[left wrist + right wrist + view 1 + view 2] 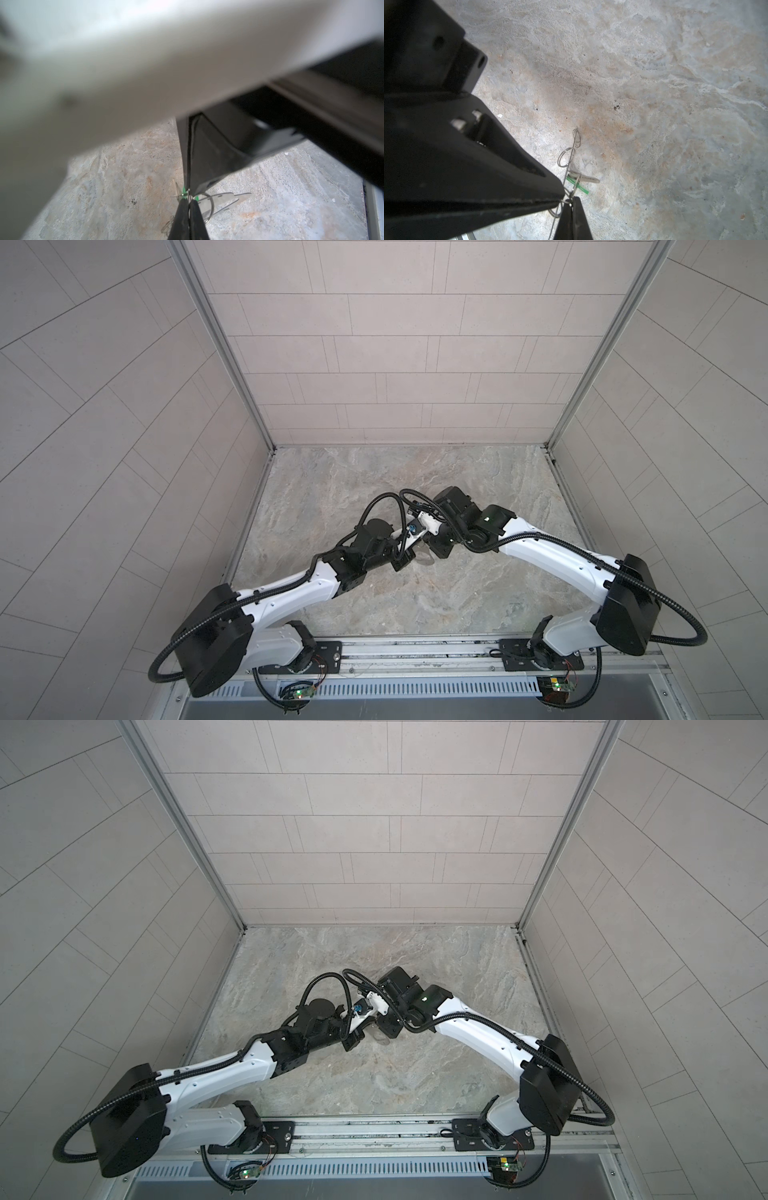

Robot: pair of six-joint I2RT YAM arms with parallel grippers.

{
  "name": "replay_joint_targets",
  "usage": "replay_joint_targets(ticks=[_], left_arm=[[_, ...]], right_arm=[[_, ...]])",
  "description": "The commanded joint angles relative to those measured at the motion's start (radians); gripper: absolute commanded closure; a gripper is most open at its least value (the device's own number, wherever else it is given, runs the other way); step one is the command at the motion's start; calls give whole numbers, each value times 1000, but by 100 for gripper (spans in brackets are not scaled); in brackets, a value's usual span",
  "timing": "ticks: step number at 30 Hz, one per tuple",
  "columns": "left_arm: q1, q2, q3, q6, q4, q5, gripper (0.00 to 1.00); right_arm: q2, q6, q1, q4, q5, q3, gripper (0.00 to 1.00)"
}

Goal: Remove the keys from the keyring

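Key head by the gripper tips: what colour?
The key head is bright green, clearest in the right wrist view.

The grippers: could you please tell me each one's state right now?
Left gripper: closed on the keyring.
Right gripper: closed on the keyring too.

The left arm (291, 593) and right arm (552, 556) bend inward and meet at frame centre in both top views. The left gripper (188, 204) and right gripper (571, 204) point downward, tips nearly touching, each with jaws pressed together.
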Motion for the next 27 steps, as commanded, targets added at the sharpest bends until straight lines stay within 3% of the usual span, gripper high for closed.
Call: replay_joint_targets(ticks=[1, 15, 27], left_arm=[[42, 22, 14, -90, -33, -34, 100], [128, 18, -21, -176, 128, 166, 100], [150, 55, -36, -225, 264, 371, 100]], right_arm=[[-73, -68, 27, 30, -35, -2, 98], [-234, -149, -16, 68, 121, -136, 71], [-275, -147, -21, 207, 114, -277, 68]])
